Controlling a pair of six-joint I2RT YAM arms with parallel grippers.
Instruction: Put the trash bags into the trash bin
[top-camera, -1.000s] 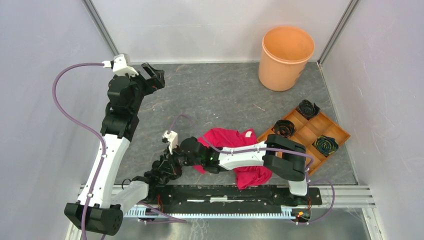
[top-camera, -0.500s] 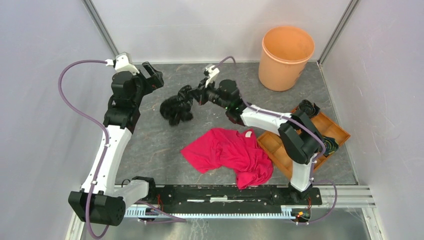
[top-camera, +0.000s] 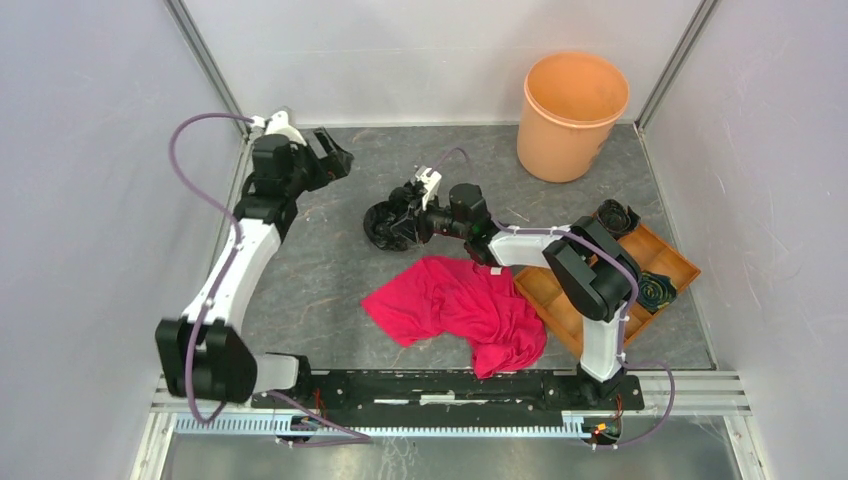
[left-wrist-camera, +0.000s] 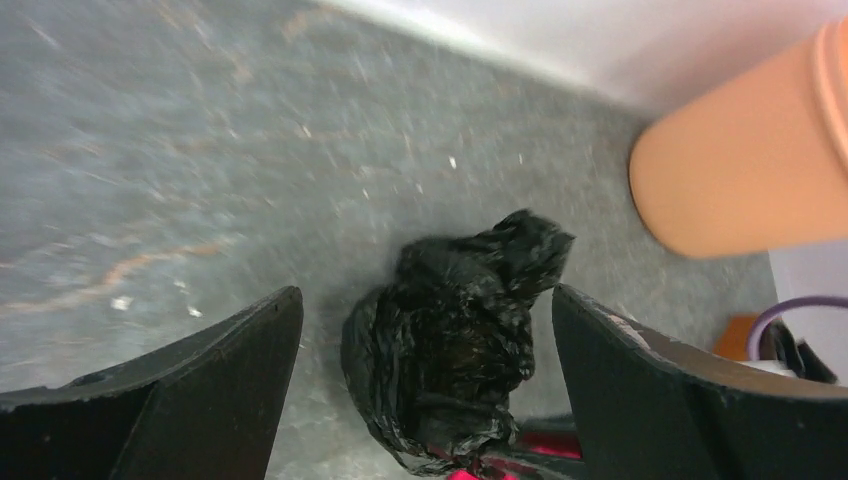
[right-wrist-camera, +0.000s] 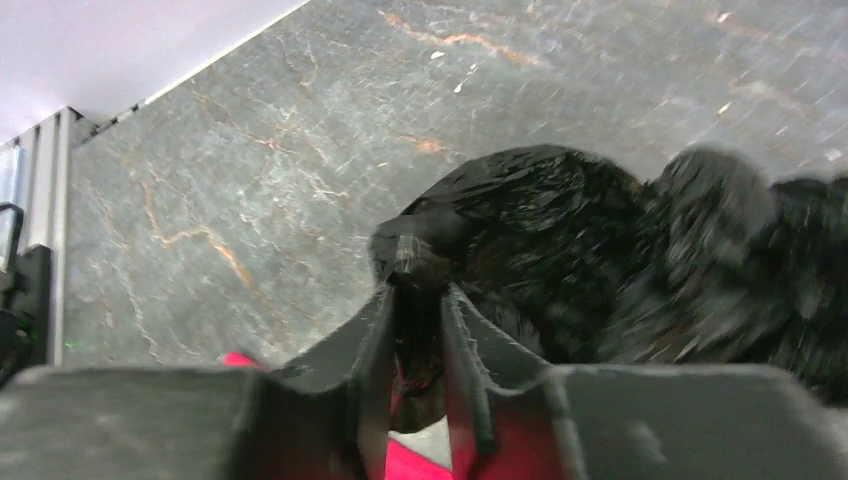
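A crumpled black trash bag (top-camera: 388, 225) lies bunched at mid-table, left of centre. My right gripper (top-camera: 405, 222) is shut on it; in the right wrist view the fingers (right-wrist-camera: 375, 330) pinch a fold of the bag (right-wrist-camera: 540, 240). My left gripper (top-camera: 335, 160) is open and empty, up and left of the bag, apart from it; its wrist view frames the bag (left-wrist-camera: 450, 330) between the wide jaws. The pale-orange trash bin (top-camera: 572, 115) stands upright at the back right and shows in the left wrist view (left-wrist-camera: 745, 160).
A red cloth garment (top-camera: 460, 305) lies in front of the bag. A brown compartment tray (top-camera: 615, 262) at the right holds three rolled dark bags. Enclosure walls stand close on all sides.
My right gripper carried the black bag from the near edge up to the table's middle-back, then slightly down and right. My left arm swung right, toward the bag.
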